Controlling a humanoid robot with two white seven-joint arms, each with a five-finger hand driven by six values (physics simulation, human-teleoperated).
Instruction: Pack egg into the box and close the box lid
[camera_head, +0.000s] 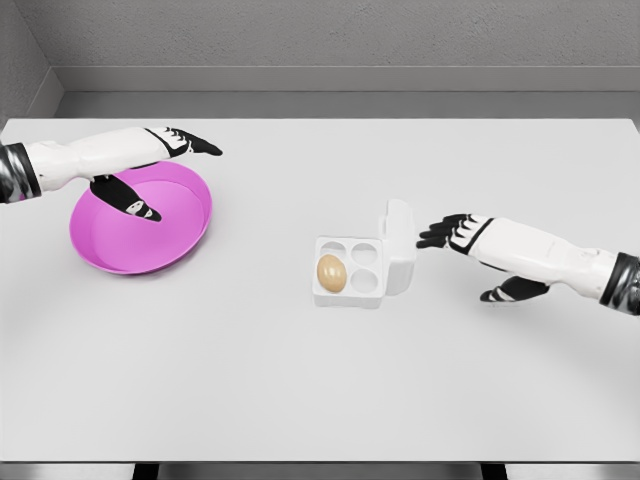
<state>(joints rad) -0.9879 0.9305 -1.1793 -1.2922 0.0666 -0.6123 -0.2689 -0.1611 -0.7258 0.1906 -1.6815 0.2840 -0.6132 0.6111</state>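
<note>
Egg, small tan-brown oval (331, 272), already sits in the front-left cup of the white four-cup plastic egg box (350, 270) near the table's middle; the other three cups look bare. White hinged lid (399, 238) stands up, roughly upright, along the box's right side, not yet closed. Judgement: egg is light, smooth, fragile, likely slippery, so no need to touch it again; the box looks like light thin plastic that could slide on the plain white tabletop (320, 400) if shoved sideways. Lid is probably stiff enough to swing on its hinge; best contact seems the outer face near its top edge, pushing leftward and down over the cups, gently so the box does not skid or tip. Right hand (452, 232) hovers just beside the lid's outer face, fingers (432, 236) stretched out flat and pointing at it, holding nothing; whether it touches the lid I cannot tell. Left hand (170, 148) hangs over the round magenta plastic bowl (120, 245) well apart on the left, fingers extended, thumb dropped, holding nothing.
</note>
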